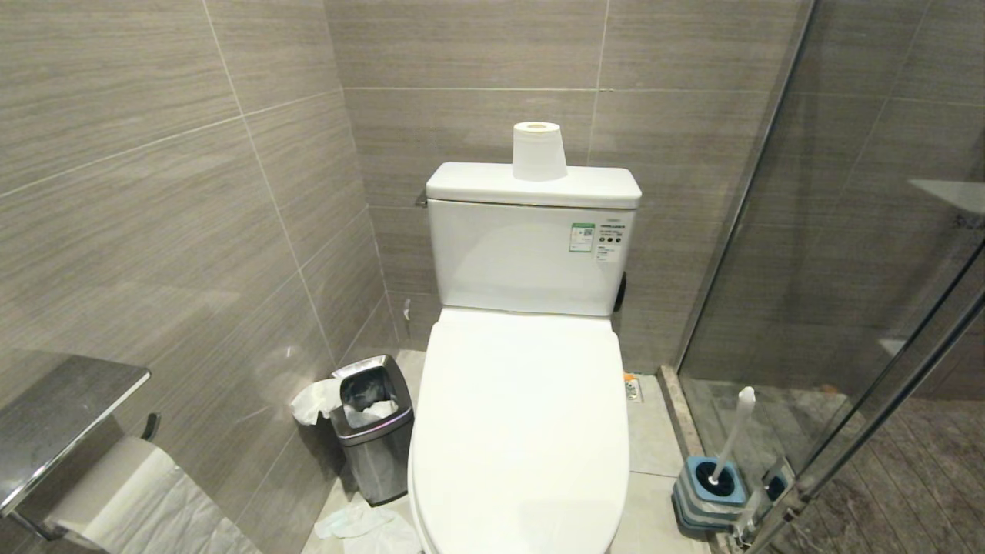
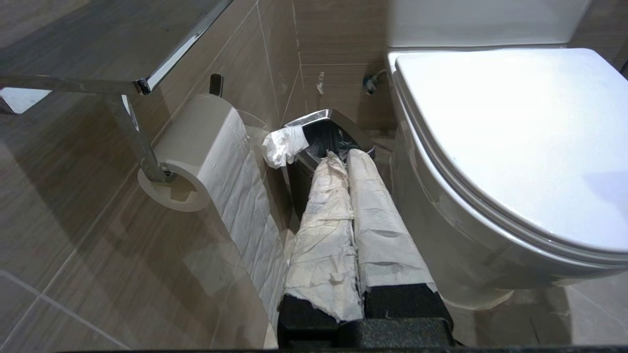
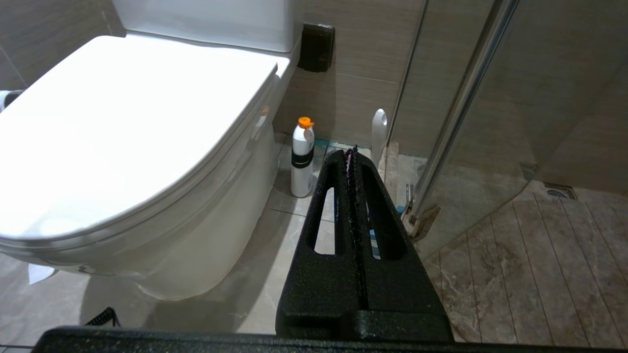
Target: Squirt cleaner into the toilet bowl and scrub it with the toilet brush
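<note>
- The toilet (image 1: 523,431) lid is down, so I judge lifting it comes first: hook under the front edge and tip it back slowly.
- Left gripper (image 2: 342,158), fingers wrapped in tissue and pressed together, holds nothing, low beside the bowl.
- Right gripper (image 3: 351,153) is likewise closed and empty.
- The brush (image 1: 731,435) stands in its holder (image 1: 712,481) on the floor to the bowl's right, by the glass door (image 1: 862,254).
- A bottle (image 3: 302,157) (orange cap, likely the cleaner) stands beside the bowl.
- Bin (image 1: 373,423), floor tissue (image 1: 362,523) and the hanging roll (image 2: 206,147) crowd the left side.
</note>
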